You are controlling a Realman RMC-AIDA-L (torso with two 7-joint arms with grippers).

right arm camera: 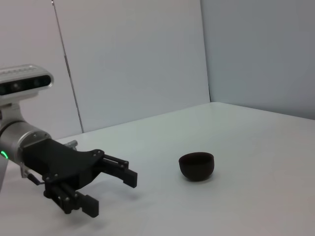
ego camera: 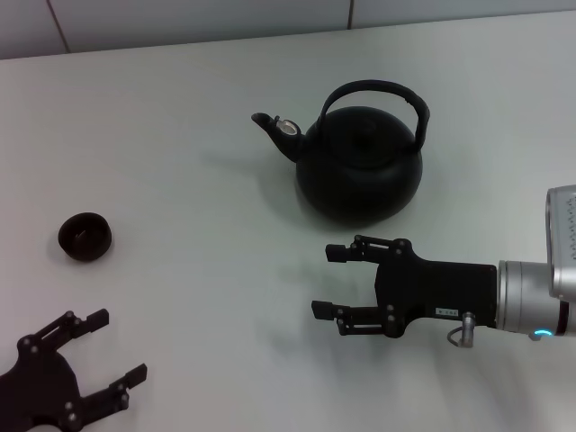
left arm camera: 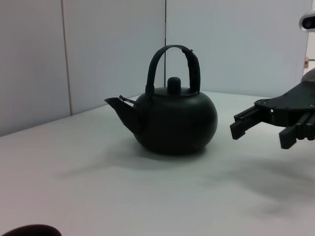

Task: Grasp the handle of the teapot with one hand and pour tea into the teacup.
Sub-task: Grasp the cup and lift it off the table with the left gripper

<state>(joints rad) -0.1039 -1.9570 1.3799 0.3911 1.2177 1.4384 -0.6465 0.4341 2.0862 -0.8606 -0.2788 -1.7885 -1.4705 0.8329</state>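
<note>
Round matte-black teapot point(ego camera: 360, 166) stands on white bench point(ego camera: 180, 135). Right claw point(ego camera: 331, 281) gapes wide at its 6 o'clock; left claw point(ego camera: 112, 346), wide, empty, sits near small black teacup point(ego camera: 85, 236).

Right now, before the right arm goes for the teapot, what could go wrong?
The right end effector is open beside and below the handle, so closing in at this height may bump the teapot body. The teacup sits far off, near the open left end effector, so carrying the pot across may slosh it. The small cup makes overshooting likely.
</note>
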